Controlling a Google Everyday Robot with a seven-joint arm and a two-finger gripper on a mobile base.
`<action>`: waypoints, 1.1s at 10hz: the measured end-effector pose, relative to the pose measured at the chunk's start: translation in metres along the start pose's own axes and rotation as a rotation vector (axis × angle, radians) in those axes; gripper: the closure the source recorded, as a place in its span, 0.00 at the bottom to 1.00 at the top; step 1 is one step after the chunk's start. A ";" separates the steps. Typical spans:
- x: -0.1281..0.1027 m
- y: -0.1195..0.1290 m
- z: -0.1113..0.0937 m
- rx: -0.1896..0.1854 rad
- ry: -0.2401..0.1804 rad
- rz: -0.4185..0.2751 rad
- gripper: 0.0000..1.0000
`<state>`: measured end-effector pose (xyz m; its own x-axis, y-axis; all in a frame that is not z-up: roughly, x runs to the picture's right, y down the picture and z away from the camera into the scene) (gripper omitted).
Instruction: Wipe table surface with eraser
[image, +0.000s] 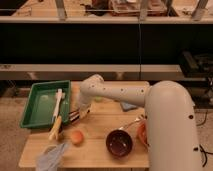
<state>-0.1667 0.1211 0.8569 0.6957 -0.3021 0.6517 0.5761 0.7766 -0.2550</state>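
My gripper (75, 116) hangs low over the wooden table (100, 152), right beside the near right corner of the green tray (35, 107). The white arm (120, 92) reaches in from the right. No eraser shows plainly. A dark shape at the gripper may be one, but I cannot tell. A long white and yellow tool (57, 114) lies from the tray over its front edge, just left of the gripper.
An orange fruit (76, 137) lies in front of the gripper. A dark bowl (120, 143) sits front middle, a grey cloth (52, 157) front left. A blue object (128, 106), a spoon (131, 122) and an orange bowl (141, 132) are partly hidden by the arm.
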 end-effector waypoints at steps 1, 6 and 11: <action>0.001 0.006 -0.006 -0.002 0.004 0.003 1.00; 0.048 0.091 -0.068 -0.031 0.023 0.062 1.00; 0.067 0.139 -0.091 -0.052 0.067 0.142 1.00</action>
<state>-0.0012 0.1587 0.8001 0.7978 -0.2286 0.5579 0.4899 0.7852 -0.3787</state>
